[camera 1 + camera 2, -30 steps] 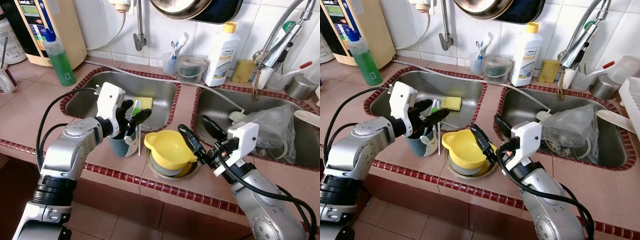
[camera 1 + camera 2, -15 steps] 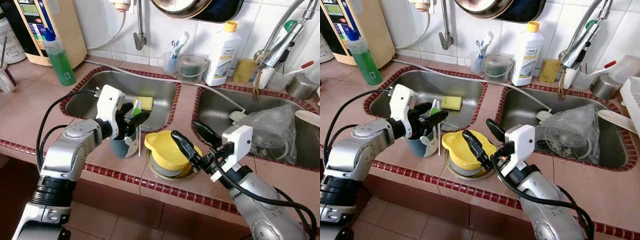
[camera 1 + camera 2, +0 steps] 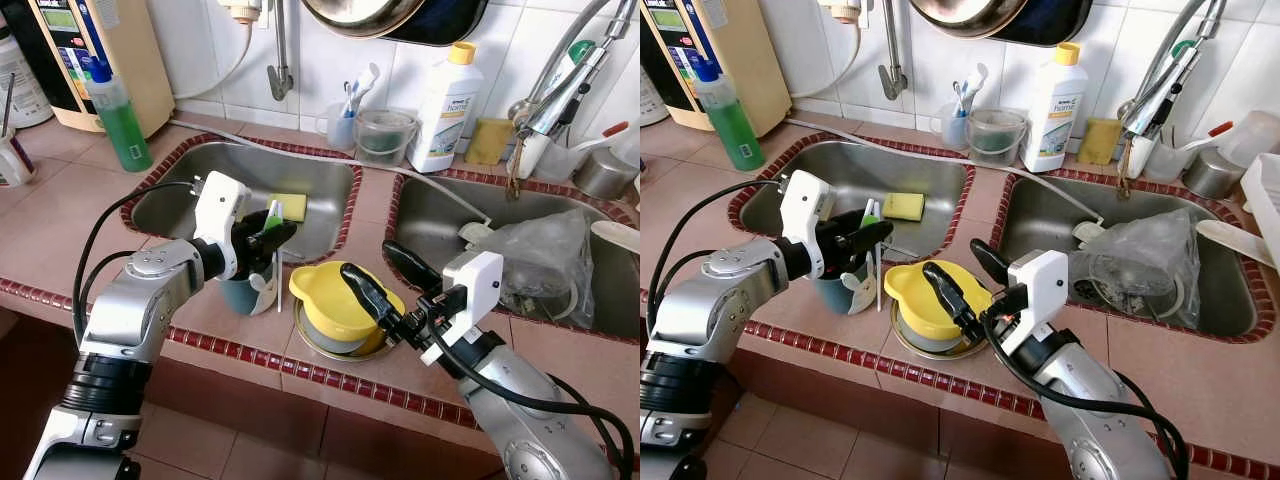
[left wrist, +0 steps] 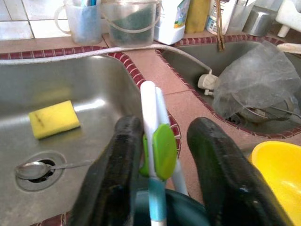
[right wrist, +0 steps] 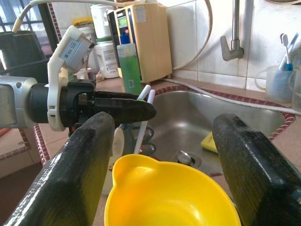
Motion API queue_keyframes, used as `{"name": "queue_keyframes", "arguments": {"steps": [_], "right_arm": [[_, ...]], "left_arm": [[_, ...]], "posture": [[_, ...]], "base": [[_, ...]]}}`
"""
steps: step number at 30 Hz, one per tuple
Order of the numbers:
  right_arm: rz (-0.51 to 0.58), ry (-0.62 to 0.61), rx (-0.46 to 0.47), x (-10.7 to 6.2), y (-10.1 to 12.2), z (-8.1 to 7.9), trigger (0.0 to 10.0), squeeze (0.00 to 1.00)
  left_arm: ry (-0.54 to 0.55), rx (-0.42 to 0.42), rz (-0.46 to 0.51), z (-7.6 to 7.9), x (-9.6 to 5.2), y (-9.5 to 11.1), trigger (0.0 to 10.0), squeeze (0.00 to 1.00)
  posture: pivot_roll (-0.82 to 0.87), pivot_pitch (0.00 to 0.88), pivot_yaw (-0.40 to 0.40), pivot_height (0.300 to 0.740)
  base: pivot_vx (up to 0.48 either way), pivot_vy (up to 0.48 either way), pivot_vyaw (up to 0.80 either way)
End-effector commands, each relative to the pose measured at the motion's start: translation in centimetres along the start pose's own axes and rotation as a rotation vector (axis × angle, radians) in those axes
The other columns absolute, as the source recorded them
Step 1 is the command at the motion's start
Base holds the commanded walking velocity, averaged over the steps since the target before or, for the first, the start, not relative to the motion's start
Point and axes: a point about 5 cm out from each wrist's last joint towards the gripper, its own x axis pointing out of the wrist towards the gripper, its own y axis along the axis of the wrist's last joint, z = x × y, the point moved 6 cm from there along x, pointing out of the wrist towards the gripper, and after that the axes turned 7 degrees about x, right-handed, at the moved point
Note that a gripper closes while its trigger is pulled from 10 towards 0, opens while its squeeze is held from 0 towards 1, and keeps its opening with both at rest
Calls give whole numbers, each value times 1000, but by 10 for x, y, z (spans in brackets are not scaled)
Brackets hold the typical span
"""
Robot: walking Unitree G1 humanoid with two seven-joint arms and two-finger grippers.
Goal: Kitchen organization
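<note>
While the left gripper (image 4: 162,155) stands with its jaws narrowly either side of the white-and-green utensil (image 4: 157,155) upright in the dark cup (image 3: 243,290), apparently steadying it, the right gripper (image 5: 160,160) spreads wide. Between those jaws sits the yellow bowl (image 5: 169,195) on a metal lid (image 3: 330,347), apparently ready for lifting.

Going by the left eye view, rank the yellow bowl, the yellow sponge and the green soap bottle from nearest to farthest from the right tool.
1. Yellow bowl: right at the right tool, on the counter between the two sinks.
2. Yellow sponge: in the left sink, beyond the bowl.
3. Green soap bottle: far left on the counter, by the back wall.
</note>
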Motion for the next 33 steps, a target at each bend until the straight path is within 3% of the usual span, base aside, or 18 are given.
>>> {"name": "queue_keyframes", "arguments": {"steps": [1, 18, 19, 20, 21, 33], "right_arm": [[0, 7, -10, 0, 1, -1, 10000, 0], [-1, 4, -16, 1, -1, -1, 10000, 0], [0, 3, -16, 1, -1, -1, 10000, 0], [0, 3, -16, 1, -1, -1, 10000, 0], [1, 3, -16, 1, -1, 0, 10000, 0], [5, 6, -19, 2, 0, 0, 10000, 0]], "left_arm": [[-12, 27, -1, 2, -2, 1, 0, 0], [-69, 46, -19, 11, -2, -2, 0, 0], [-67, 55, -26, 11, -2, -3, 4549, 0], [-67, 55, -26, 11, -2, -3, 4549, 0], [-66, 62, -32, 11, -1, -3, 10000, 0], [-32, 37, -7, -2, -3, 7, 10000, 0]], "posture": [[-65, 21, 34, 740], [-65, 8, 41, 740], [-64, 7, 42, 740], [-64, 7, 42, 740], [-64, 7, 42, 740], [-59, 7, 38, 740]], "base": [[0, 0, 0], [0, 0, 0], [0, 0, 0], [0, 0, 0], [0, 0, 0], [0, 0, 0]]}}
